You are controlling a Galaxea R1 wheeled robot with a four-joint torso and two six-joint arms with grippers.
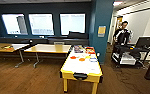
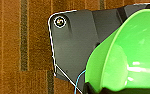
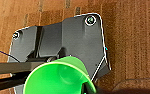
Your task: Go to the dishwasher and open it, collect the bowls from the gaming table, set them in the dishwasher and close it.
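head: high, facing forward and down over the yellow-edged table, some way off | left wrist: straight down at wood floor, close | right wrist: same floor, close, straight down

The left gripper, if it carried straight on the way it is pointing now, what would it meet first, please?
Probably the brown wood-patterned floor. The left wrist view looks down past a lime green bowl at the camera's near edge, and beyond the robot's own dark plate nothing else lies in that line. Depth is unclear, so this is a guess.
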